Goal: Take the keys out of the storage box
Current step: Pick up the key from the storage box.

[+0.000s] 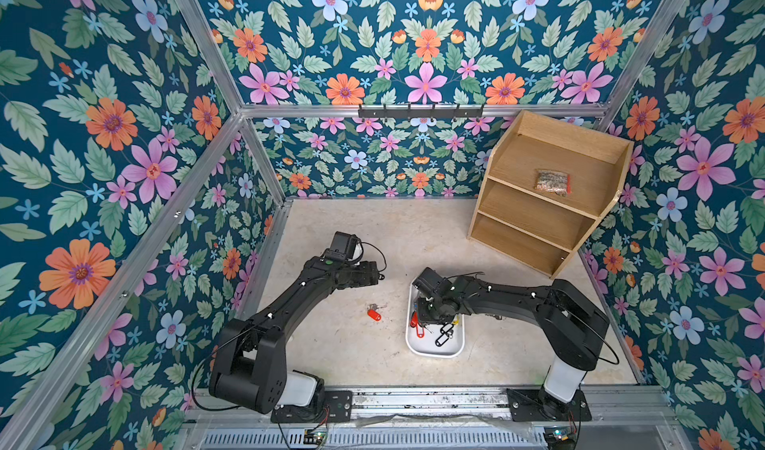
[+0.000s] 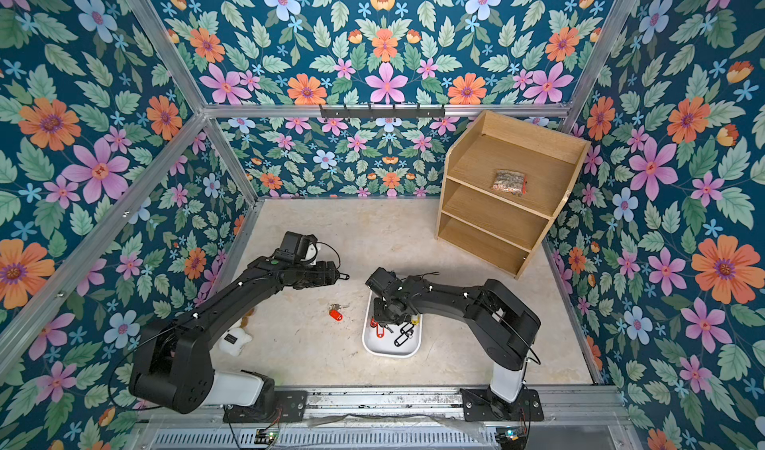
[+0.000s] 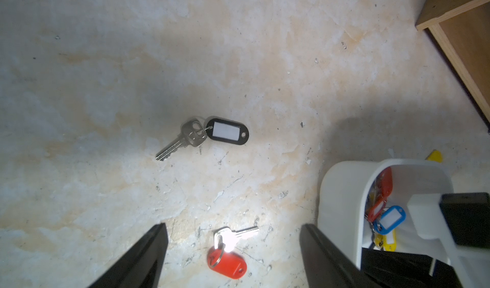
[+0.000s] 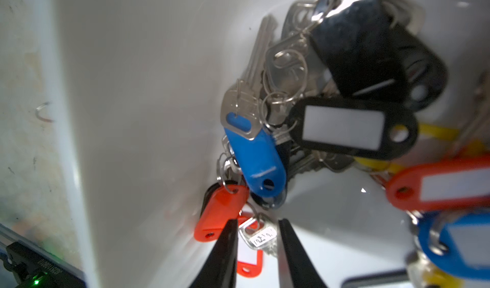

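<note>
The white storage box [image 1: 434,350] sits mid-table and holds several keys [image 1: 443,334] with red, blue, yellow and black tags. My right gripper [image 4: 257,221] reaches down into the box [image 4: 159,88], its jaws narrowly open on either side of a silver key [image 4: 261,236] beside a red tag [image 4: 220,212]. A blue tag [image 4: 254,162] and a black tag [image 4: 344,130] lie just beyond it. Several keys lie on the table, among them one red-tagged, one black-tagged and one yellow-tagged. My left gripper [image 3: 233,225] hangs wide open and empty above the red-tagged key [image 1: 374,313].
A tall wooden shelf unit [image 1: 546,195] stands at the back right with a clear bag of brownish bits [image 1: 550,183] on its top shelf. A black hook rail [image 1: 420,112] runs along the back wall. A small white object [image 2: 236,340] lies by the left arm.
</note>
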